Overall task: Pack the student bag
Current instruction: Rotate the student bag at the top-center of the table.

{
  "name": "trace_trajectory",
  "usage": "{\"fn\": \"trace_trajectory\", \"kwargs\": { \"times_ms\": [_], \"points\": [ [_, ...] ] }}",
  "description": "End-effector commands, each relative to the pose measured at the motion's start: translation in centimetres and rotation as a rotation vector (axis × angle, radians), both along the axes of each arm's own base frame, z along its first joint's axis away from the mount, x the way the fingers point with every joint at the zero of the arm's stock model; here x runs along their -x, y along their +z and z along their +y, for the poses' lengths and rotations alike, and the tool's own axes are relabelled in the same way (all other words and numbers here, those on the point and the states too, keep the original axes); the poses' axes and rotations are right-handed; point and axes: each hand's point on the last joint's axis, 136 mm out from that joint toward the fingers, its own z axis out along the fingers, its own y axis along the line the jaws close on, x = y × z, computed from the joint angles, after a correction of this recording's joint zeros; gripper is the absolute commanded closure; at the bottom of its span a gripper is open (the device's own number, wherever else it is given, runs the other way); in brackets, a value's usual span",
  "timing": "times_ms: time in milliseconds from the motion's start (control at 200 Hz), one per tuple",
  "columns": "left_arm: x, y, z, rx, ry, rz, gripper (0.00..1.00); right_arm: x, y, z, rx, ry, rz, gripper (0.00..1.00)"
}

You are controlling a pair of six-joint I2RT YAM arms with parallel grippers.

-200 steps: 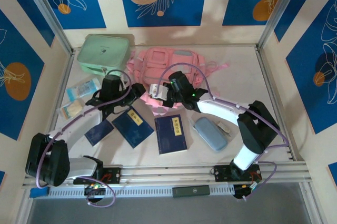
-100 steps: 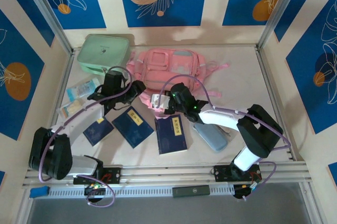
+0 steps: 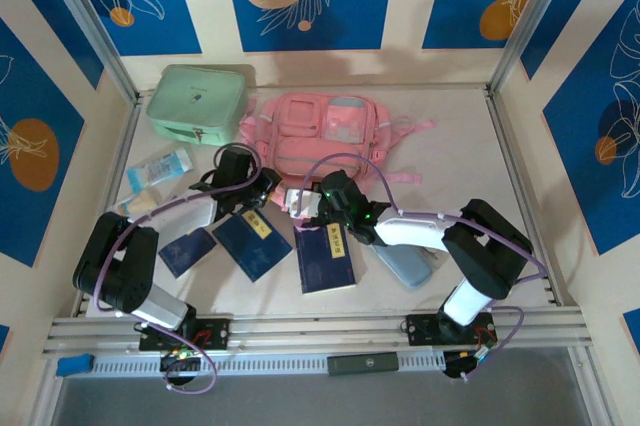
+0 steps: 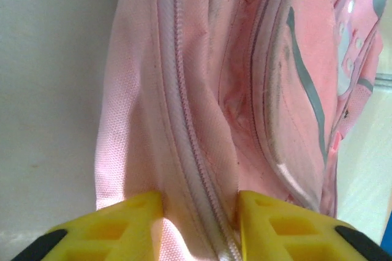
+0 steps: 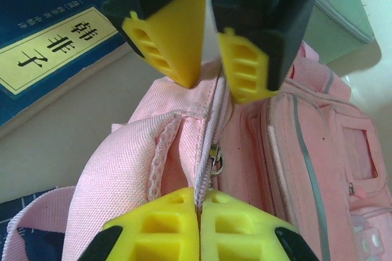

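The right gripper (image 5: 199, 209) has its fingers clenched flat together on the zip line of the bag (image 5: 269, 144), with a thin edge running up out of the tips and a metal zip pull (image 5: 215, 158) just above them. Facing it, the left gripper (image 4: 199, 212) is closing on a fold of the same pink edge. The zip runs between its fingers, which are still apart. The two grippers meet tip to tip at the bag's near edge. The bag lies flat at the middle back of the table (image 3: 470, 146), pockets up. Three navy books (image 3: 252, 242) lie side by side just nearer than the grippers. A mint case (image 3: 197, 101) sits left of the bag, and a grey-blue pencil case (image 3: 400, 266) lies under the right arm.
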Motion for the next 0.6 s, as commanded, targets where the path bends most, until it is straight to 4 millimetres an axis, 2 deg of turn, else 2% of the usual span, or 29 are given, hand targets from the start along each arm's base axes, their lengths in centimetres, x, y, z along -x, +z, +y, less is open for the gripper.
{"fn": "trace_trajectory", "kwargs": {
  "times_ms": [0,100,155,245,300,360,405,440,530,590],
  "points": [
    [-0.7,-0.2,-1.4,0.05,0.036,0.0,0.75,-0.1,2.5,1.0,-0.073,0.005,-0.067,1.0],
    [-1.3,1.0,-1.9,0.078,0.069,-0.062,0.9,-0.1,2.7,0.5,-0.069,-0.032,-0.04,1.0],
    [-1.6,1.9,-2.6,0.091,0.057,-0.086,1.0,-0.3,3.1,0.1,-0.079,-0.08,-0.016,0.92],
    [-2.0,3.4,-4.1,0.139,0.034,-0.145,1.0,0.1,3.6,-0.8,-0.114,-0.163,0.08,0.85],
    [-2.2,4.3,-4.7,0.164,0.026,-0.188,1.0,0.5,4.4,-1.6,-0.184,-0.233,0.153,0.74],
    [-2.5,5.3,-5.2,0.185,0.02,-0.247,1.0,1.6,5.2,-2.4,-0.298,-0.31,0.338,0.64],
    [-2.5,5.7,-5.7,0.196,0.007,-0.271,1.0,2.3,6.0,-3.1,-0.383,-0.385,0.508,0.36],
    [-2.6,6.1,-6.0,0.205,-0.005,-0.292,1.0,2.6,6.3,-4.0,-0.424,-0.473,0.616,0.27],
    [-2.5,6.4,-6.5,0.204,-0.018,-0.315,1.0,2.5,6.9,-7.8,-0.624,-0.827,0.926,0.2],
    [-2.4,6.6,-6.9,0.195,-0.024,-0.333,1.0,3.0,6.3,-10.2,-0.752,-1.046,1.144,0.18]
  ]
}}
